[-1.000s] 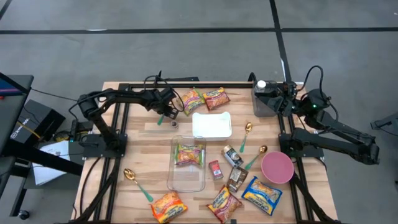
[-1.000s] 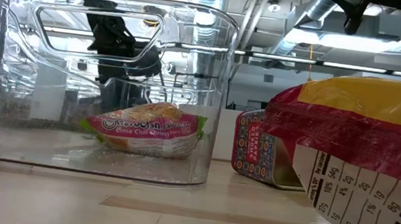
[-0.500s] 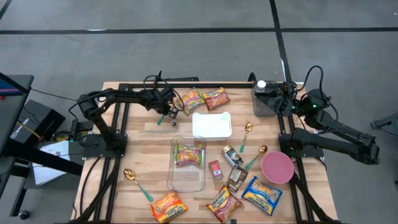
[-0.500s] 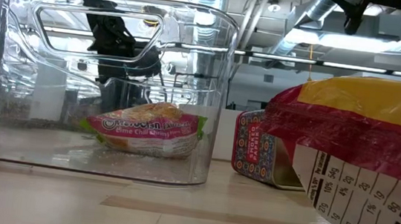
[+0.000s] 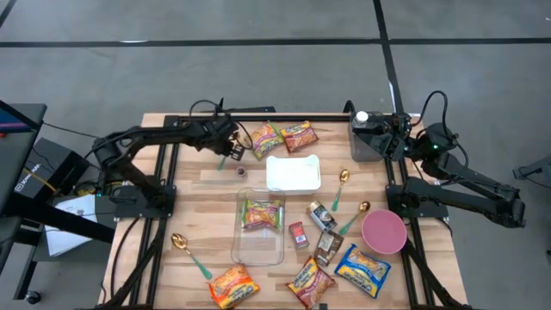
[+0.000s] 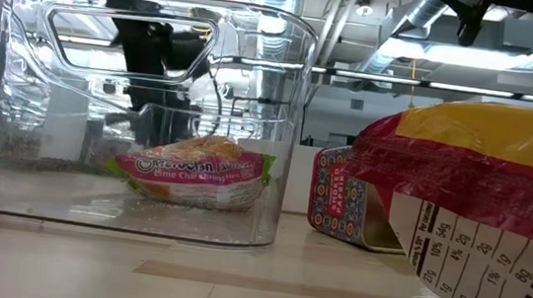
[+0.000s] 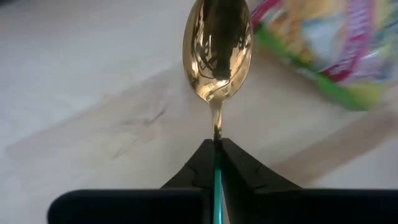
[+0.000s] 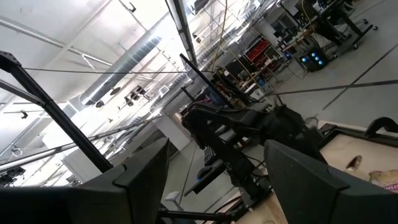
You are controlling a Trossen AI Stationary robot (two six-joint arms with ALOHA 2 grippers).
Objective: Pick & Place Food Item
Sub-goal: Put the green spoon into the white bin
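Note:
A spoon (image 7: 217, 53) with a gold bowl and a green handle is in my left gripper (image 7: 217, 142), which is shut on it. In the high view that gripper (image 5: 227, 151) is at the table's far left, beside two noodle packets (image 5: 264, 138) (image 5: 298, 135). Another noodle packet (image 5: 260, 213) lies flat in the clear bin (image 5: 238, 245). My right gripper (image 8: 211, 180) is open and held high by the table's far right corner, with nothing between its fingers. My left gripper pinches the spoon's green handle (image 7: 217, 171) between its two fingers, close to the neck below the bowl. The fingers slant down from above and lie along the handle. The gold bowl (image 7: 217, 56) sticks out past the fingertips, over the wooden tabletop.
A white lid (image 5: 294, 172) lies mid-table and a pink bowl (image 5: 383, 231) at the right. Three more spoons (image 5: 342, 185) (image 5: 189, 254) and several snack packets (image 5: 362, 269) lie scattered toward the near edge. A dark container (image 5: 366, 138) stands at the far right.
My left gripper has risen from the table, taking the spoon with it. The low view shows it higher behind the bin than before.

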